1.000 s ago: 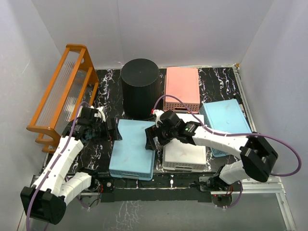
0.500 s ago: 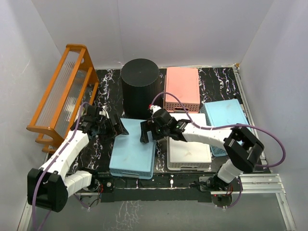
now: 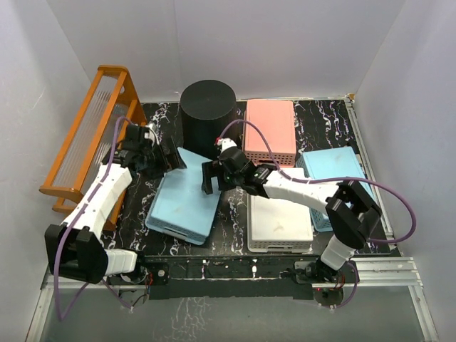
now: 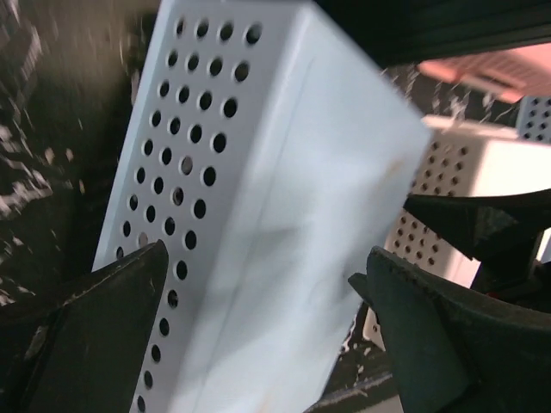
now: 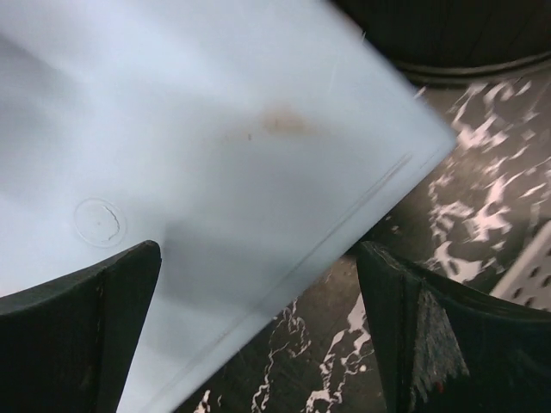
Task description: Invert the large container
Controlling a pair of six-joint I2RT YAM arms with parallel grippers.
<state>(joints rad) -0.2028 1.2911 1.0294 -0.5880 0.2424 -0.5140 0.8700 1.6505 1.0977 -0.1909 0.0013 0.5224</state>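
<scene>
The large container [image 3: 207, 116], a tall round black ribbed bin, stands at the back middle of the table, and its top shows as a flat dark disc. Its lower edge [image 5: 456, 52] rests on the table in the right wrist view. My left gripper [image 3: 173, 152] is open just left of the bin, over the far corner of a light blue basket [image 3: 184, 201]. In the left wrist view that gripper [image 4: 258, 297] straddles the basket's perforated side [image 4: 258, 198] without closing on it. My right gripper [image 3: 209, 178] is open in front of the bin, above the basket's right edge [image 5: 215, 129], and holds nothing [image 5: 258, 288].
An orange slatted rack [image 3: 89, 142] lines the left side. A pink basket [image 3: 269, 130] sits right of the bin. A white basket [image 3: 279, 221] lies at front right, and a second blue basket [image 3: 335, 171] is further right. The floor is black marble [image 3: 235, 221].
Both grippers moved back toward the bin. The light blue basket slid left and turned askew, which widened the gap to the white basket. The bin has moved slightly back.
</scene>
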